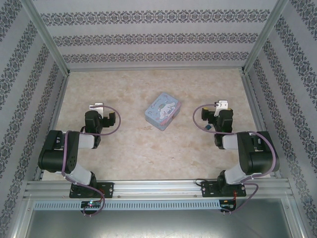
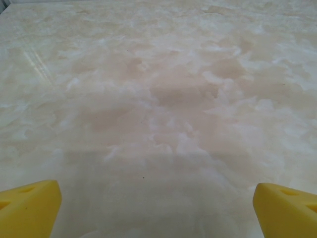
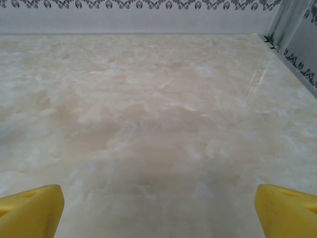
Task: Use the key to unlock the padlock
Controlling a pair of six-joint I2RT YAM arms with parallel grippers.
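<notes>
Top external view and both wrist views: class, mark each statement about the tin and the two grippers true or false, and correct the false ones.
1. The pale blue cartoon-printed tin lies on the table between the two arms. True.
2. The left gripper is shut on the tin. False: it sits apart from the tin, off to its left, open, with bare table between its fingers.
3. The right gripper is open, and in the right wrist view its yellow fingers stand wide apart. True.
4. The tin's lid is lifted off. False: the printed lid sits shut on the tin.
</notes>
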